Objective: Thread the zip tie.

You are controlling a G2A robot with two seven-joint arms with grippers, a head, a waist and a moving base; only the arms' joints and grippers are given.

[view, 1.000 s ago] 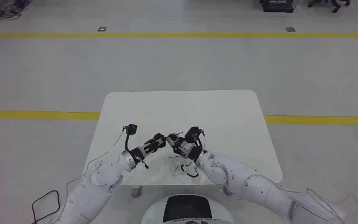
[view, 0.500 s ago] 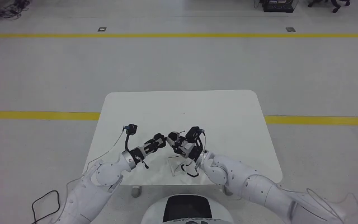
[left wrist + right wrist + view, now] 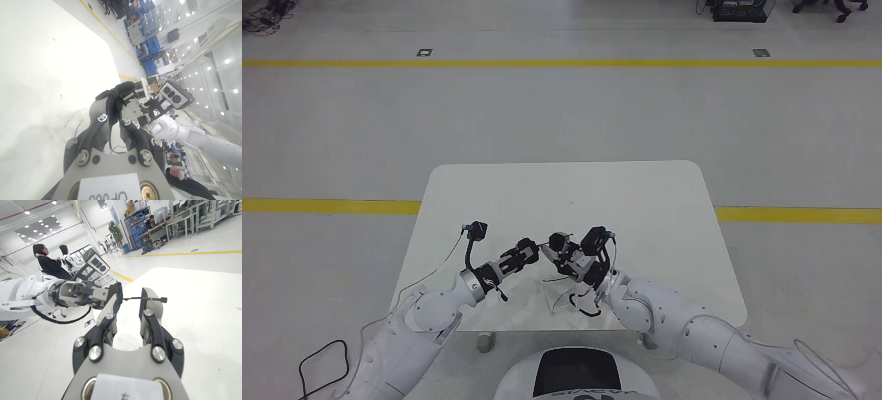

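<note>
White table (image 3: 662,200) on a yellow-lined floor, my arms meeting over its near side. From my left wrist, left fingers (image 3: 113,104) are pinched shut. From my right, they hold the zip tie (image 3: 132,298) across my spread right fingers (image 3: 152,308), head (image 3: 163,299) beyond one; I should close squarely beside that head.

Over the bench (image 3: 662,200), midway between its side edges and nearer the front edge, the left gripper (image 3: 532,250) faces the right gripper (image 3: 561,250), tips near each other. The zip tie (image 3: 151,298) runs from the left gripper's fingers (image 3: 119,291) across the gap between the right gripper's fingers (image 3: 151,309). A plastic piece (image 3: 560,297) lies on the bench in front of them.
</note>
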